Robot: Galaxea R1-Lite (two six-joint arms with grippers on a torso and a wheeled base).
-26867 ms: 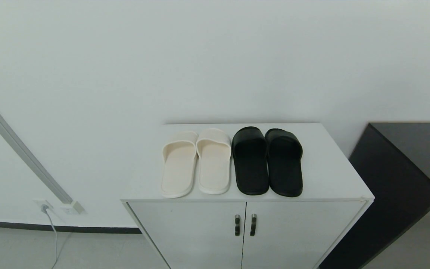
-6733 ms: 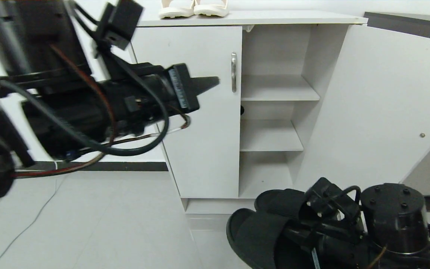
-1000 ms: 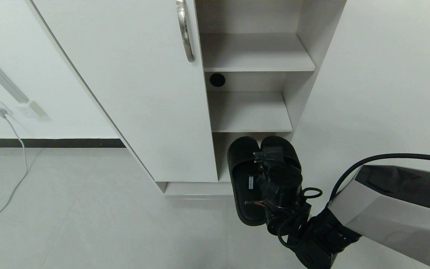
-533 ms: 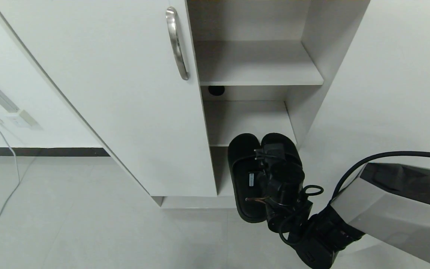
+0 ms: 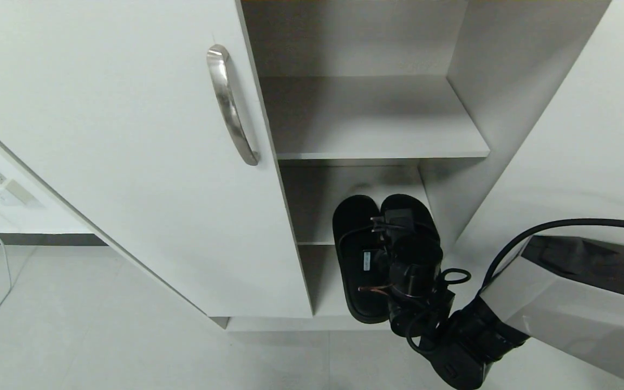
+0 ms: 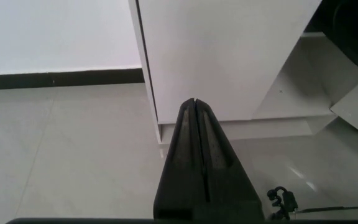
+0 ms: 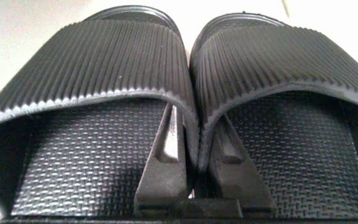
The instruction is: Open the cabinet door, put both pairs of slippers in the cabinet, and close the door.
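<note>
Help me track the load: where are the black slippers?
Head view, right of centre: the black slippers sit pinched in the right gripper before the cabinet's lower shelves, right of the closed door.

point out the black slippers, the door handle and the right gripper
black slippers (image 5: 354, 215), head view, strap of the left one
door handle (image 5: 229, 114), head view, middle of the metal bar
right gripper (image 7: 196, 123), right wrist view, midway between its fingertips

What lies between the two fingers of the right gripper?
The inner side walls of the two black slippers, pressed together: the right gripper has one finger inside each slipper. The right wrist view shows this.
</note>
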